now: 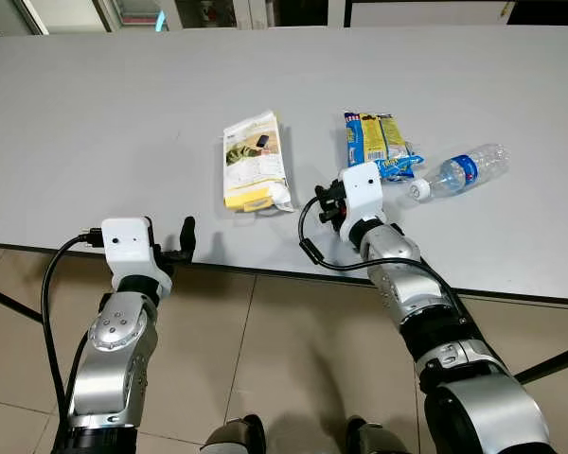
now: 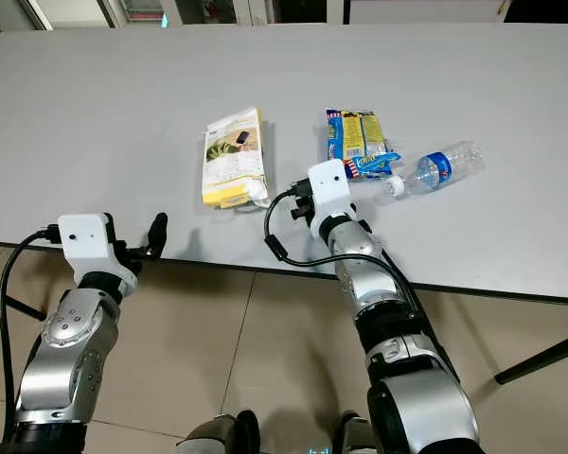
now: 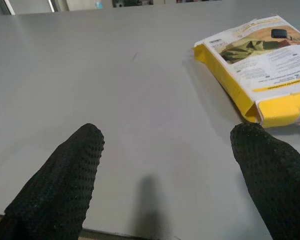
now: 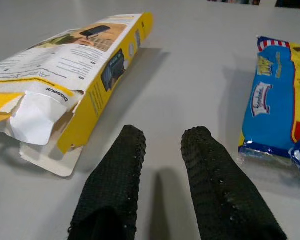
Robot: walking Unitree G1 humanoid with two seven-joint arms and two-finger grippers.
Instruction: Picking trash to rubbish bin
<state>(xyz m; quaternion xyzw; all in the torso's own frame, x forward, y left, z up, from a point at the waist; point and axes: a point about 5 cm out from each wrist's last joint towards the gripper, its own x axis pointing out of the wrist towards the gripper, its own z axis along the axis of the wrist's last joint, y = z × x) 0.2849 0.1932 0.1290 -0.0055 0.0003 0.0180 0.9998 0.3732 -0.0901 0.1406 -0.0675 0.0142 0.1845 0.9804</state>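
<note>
A: Nearest to us we have the left gripper [image 1: 184,236] hovering right at the near edge of the wide grey table [image 1: 95,123], its two black fingers [image 3: 65,175] spread wide apart with bare tabletop between them.

B: And we see our right gripper [image 4: 162,145] a little further in, low over the table, its fingers only a narrow gap apart and closed on nothing. It sits between two pieces of trash.

A: Right, to its left we've got the torn-open yellow and white cardboard box [image 1: 256,161], lying flat with its ripped flap turned towards us. The left wrist view catches the same box [image 3: 262,70] just beyond that gripper's right-hand finger.

B: On the other side of the right gripper we spot the blue and yellow plastic snack packet [image 1: 377,140], flat on the table, its near end just beside the gripper.

A: Further right, the clear plastic water bottle with a blue label [image 1: 461,170] lies on its side, white cap pointing towards the snack packet and close to touching it.

B: Below the table edge we see beige floor tiles [image 1: 284,350].
</note>
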